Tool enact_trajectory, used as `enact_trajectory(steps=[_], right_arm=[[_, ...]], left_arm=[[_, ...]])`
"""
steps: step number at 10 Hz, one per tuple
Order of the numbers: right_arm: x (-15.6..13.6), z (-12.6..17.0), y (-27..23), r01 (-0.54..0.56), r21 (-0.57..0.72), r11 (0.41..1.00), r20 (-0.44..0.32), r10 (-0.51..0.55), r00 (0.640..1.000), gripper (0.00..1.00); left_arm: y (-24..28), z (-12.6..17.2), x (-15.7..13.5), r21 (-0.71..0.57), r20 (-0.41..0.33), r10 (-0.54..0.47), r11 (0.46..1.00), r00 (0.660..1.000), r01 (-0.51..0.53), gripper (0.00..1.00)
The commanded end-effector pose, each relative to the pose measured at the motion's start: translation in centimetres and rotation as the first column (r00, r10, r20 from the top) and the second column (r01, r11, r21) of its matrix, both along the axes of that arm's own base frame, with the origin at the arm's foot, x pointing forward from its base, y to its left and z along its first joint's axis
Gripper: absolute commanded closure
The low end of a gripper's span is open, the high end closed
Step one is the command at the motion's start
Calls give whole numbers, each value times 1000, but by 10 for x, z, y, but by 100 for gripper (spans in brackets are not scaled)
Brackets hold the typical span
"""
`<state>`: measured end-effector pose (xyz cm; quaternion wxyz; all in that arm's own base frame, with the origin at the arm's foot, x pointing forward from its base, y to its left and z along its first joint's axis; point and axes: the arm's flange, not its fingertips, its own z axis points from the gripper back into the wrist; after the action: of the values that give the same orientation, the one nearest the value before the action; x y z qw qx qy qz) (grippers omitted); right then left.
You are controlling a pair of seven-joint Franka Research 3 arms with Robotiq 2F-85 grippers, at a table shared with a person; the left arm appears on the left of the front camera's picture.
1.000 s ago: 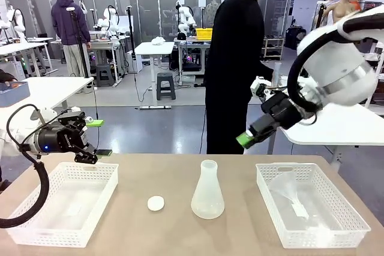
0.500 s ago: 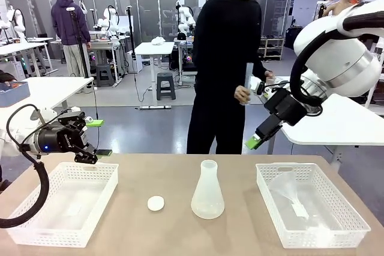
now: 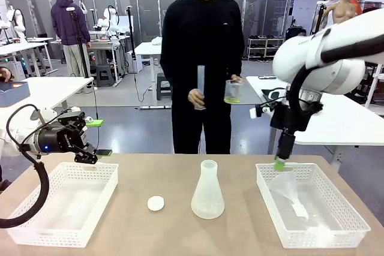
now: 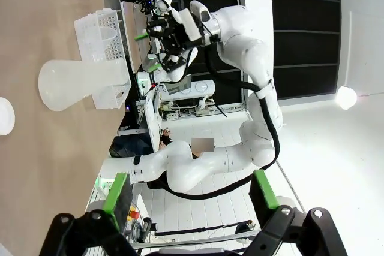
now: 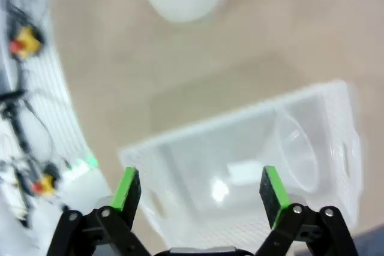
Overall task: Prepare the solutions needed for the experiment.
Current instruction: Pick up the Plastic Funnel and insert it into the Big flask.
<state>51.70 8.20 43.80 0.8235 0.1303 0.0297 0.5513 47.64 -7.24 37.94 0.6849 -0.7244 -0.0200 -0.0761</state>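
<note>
Two baskets: left basket (image 3: pixel 90 165) and right basket (image 3: pixel 324 239) stand on either side of the conical flask (image 3: pixel 207 190), each near a side edge of the table (image 3: pixel 156 169).
Open room: bare table top all around the flask; only a small white cap (image 3: pixel 156 204) lies just left of it, not touching.
Left gripper (image 3: pixel 99 138): released, jaws wide and empty, above the far rim of the left basket, well left of the flask.
Right gripper (image 5: pixel 198 190): released, empty, pointing down over the far corner of the right basket, right of the flask, above a clear funnel (image 3: pixel 285 187).
Solutions (image 3: pixel 231 99): yellow-green liquid in a small beaker (image 3: pixel 232 88), held by the person (image 3: pixel 201 40) standing behind the flask, who also holds a tall cylinder (image 3: pixel 200 79).
Room: large laboratory hall, grey floor, more tables behind.
Change: the person has turned to face the table; the right gripper has swung from slanting to straight down; flask, cap and baskets are unmoved.
</note>
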Motion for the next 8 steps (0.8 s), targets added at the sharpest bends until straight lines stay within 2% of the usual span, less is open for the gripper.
enact_trajectory(steps=[1, 2, 3, 7, 8], right_arm=[[26, -13, -3, -33, -206, 978, 61, 46, 997, 0], [28, -14, -1, -55, -189, 980, 50, 66, 997, 0], [12, -8, -8, -52, -123, 991, 27, 56, 998, 0], [19, -12, -10, -66, -152, 986, 31, 72, 997, 0], [32, -16, -3, -276, -346, 897, 110, 331, 937, 0]], left_arm=[[0, 2, -1, -9, -5, 4, 1000, 1000, -5, 0], [0, 2, -1, -9, -5, 4, 1000, 1000, -5, 0], [0, 2, -1, -9, -5, 4, 1000, 1000, -5, 0], [0, 2, -1, -9, -5, 4, 1000, 1000, -5, 0], [0, 2, -1, -9, -5, 4, 1000, 1000, -5, 0]])
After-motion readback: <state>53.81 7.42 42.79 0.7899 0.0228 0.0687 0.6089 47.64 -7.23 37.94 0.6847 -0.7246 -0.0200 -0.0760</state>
